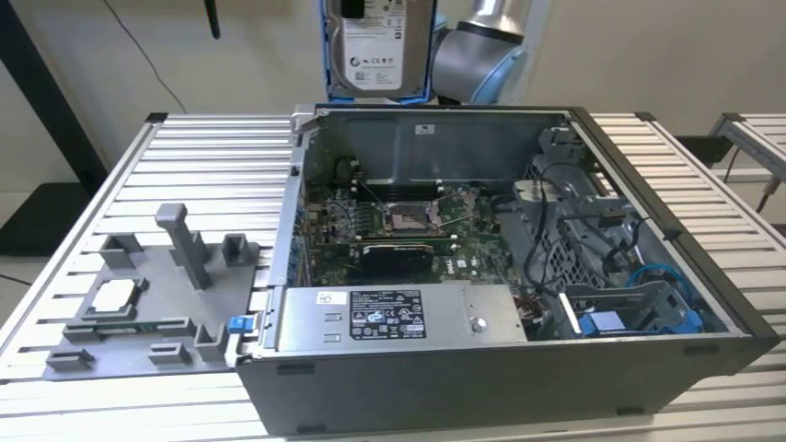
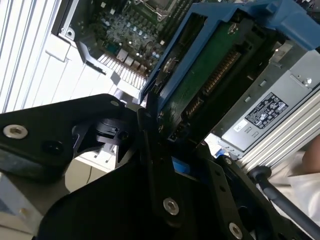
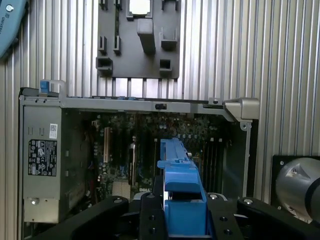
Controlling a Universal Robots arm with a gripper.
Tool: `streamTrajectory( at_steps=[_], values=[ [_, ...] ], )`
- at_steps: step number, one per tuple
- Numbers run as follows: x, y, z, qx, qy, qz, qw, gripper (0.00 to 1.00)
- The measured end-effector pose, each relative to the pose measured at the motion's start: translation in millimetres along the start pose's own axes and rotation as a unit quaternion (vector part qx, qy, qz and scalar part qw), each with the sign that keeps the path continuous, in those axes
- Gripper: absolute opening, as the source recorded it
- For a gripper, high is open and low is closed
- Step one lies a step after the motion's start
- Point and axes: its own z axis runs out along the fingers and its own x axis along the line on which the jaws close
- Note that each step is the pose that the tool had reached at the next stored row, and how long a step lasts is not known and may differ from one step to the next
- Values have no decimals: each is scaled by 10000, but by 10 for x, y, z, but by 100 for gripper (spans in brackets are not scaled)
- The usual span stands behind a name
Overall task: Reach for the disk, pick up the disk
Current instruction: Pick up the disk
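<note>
The disk (image 1: 383, 46) hangs upright in the air above the far wall of the open computer case (image 1: 491, 368), its white label facing the exterior camera and its blue bracket showing along the edges. The grey arm (image 1: 481, 57) stands just behind it. In both wrist views my gripper (image 3: 183, 207) is shut on the disk (image 3: 181, 172), with black fingers (image 3: 150, 215) pressing the blue bracket from both sides. In the second wrist view the disk's green circuit-board underside (image 2: 202, 82) rises from the gripper (image 2: 175, 145).
The case lies open on a slatted metal table (image 1: 184, 157), with the motherboard (image 1: 406, 221), a power supply (image 1: 393, 318) and a blue bay (image 1: 614, 318) inside. A grey fixture (image 1: 147, 304) with a small square chip (image 1: 113, 295) lies at the exterior view's left.
</note>
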Motion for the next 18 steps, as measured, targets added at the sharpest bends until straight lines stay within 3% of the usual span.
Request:
streamTrajectory(
  at_steps=[8,18],
  values=[
    [3,-241,-7,0,1,0,10000,0],
    [7,-602,-17,-1,1,-1,10000,0]
  ],
)
